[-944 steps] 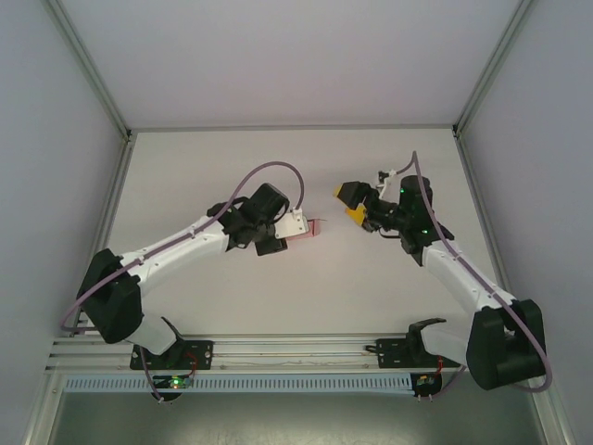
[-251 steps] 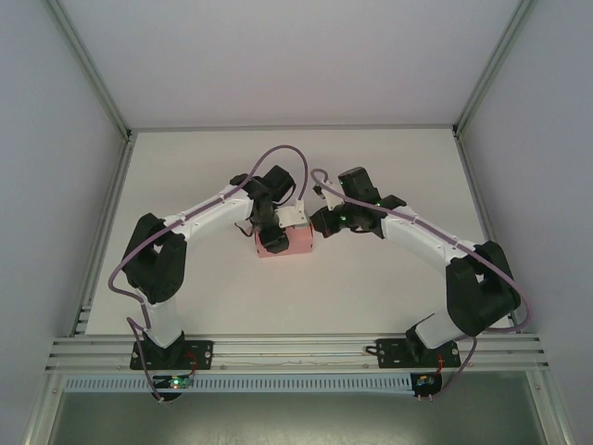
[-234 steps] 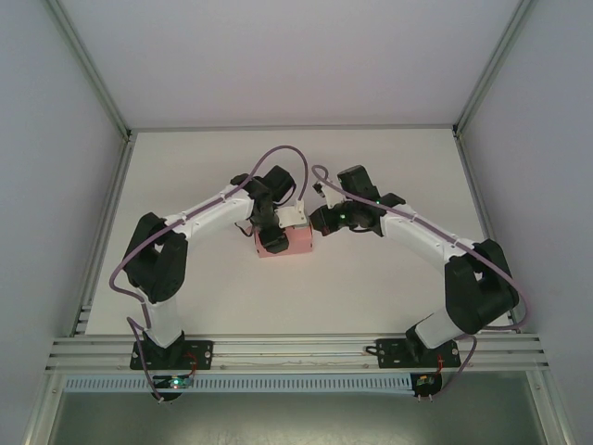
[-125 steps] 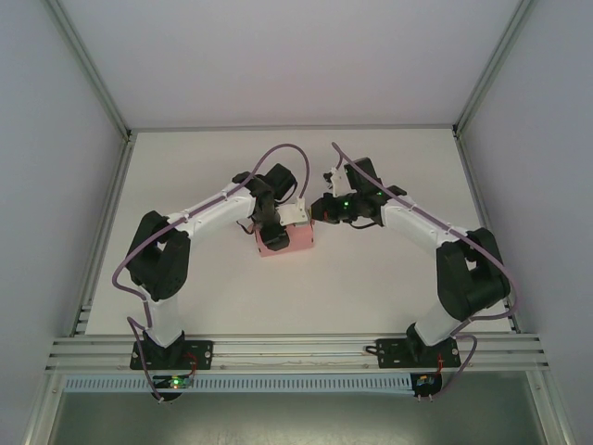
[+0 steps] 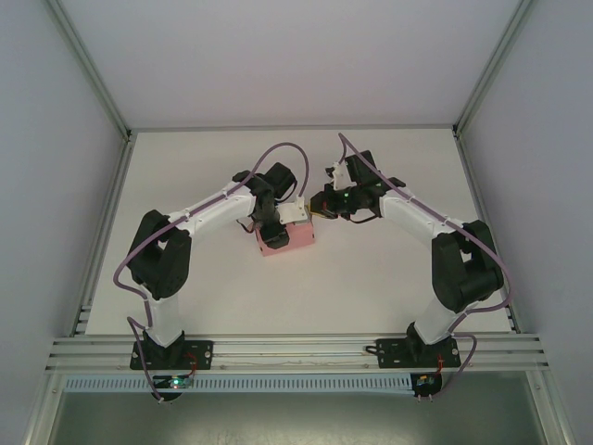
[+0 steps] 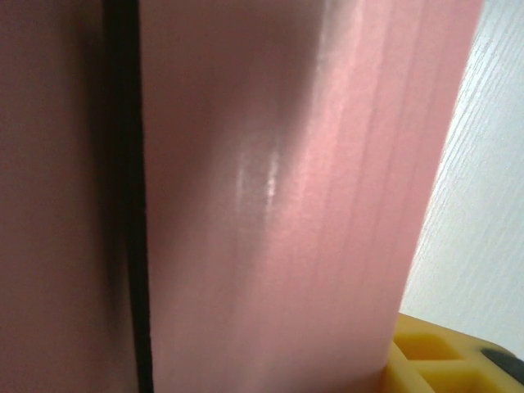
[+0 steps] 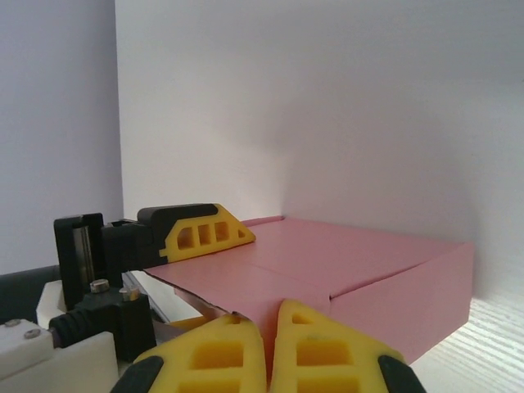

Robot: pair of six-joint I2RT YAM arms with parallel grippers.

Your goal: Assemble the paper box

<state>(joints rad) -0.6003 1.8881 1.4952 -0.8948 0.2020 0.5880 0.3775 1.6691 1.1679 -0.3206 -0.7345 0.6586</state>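
1. Nearest you, both arms are bolted to the rail at the table's near edge. Left arm and right arm both reach in toward the middle.
2. The box is pink card folded into a low rectangular shape. It lies mid-table, slightly left of centre, between the two wrists.
3. The left pincer sits over the box's left part and holds it.
   - From the right wrist you see one yellow finger flat on the top panel.
   - A bit more yellow shows under that panel's near edge.
4. In the left wrist view the pink card is right against the lens.
   - A dark seam runs top to bottom.
   - One yellow finger shows at the lower right, with white table beside it.
5. The right pincer is at the box's far right corner.
   - Its jaws are pressed together with the thin card edge between them.
   - In its own view the tips point at the box's near edge.
6. A crease steps across the box's top where two panels meet.
7. Farthest back are plain pale walls.
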